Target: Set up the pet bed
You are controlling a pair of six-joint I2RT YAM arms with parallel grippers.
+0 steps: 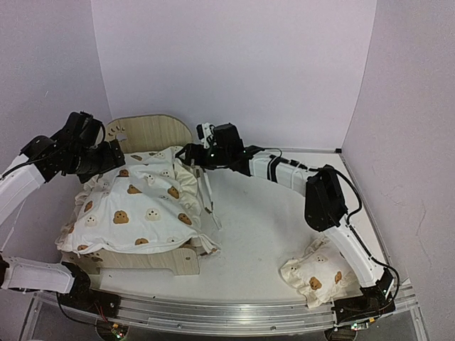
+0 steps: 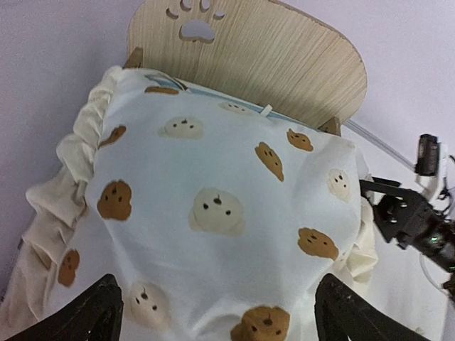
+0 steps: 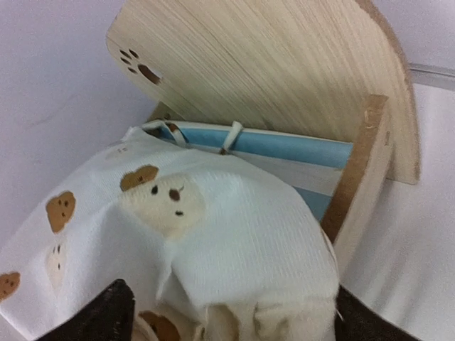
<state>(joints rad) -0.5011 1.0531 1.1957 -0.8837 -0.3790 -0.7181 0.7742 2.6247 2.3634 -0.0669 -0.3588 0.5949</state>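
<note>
The pet bed (image 1: pixel 151 132) stands at the table's left, its paw-print headboard (image 2: pixel 270 57) toward the back wall and its low footboard (image 1: pixel 142 260) nearest me. A cream bear-print cushion (image 1: pixel 138 206) lies heaped over it. My left gripper (image 1: pixel 117 153) hovers open at the cushion's back left corner; its fingers (image 2: pixel 92 316) stand wide above the cloth (image 2: pixel 213 170). At the back right corner my right gripper (image 1: pixel 186 153) is open, with the cushion's ruffled corner (image 3: pixel 234 234) bulging between its fingers (image 3: pixel 106 312). Blue-and-white striped fabric (image 3: pixel 284 149) shows under the headboard (image 3: pixel 270 78).
A small bear-print pillow (image 1: pixel 316 273) lies at the front right by the right arm's base. A cream tie (image 1: pixel 207 195) trails off the cushion's right side onto the white table (image 1: pixel 263 234). Lilac walls close in behind and on both sides.
</note>
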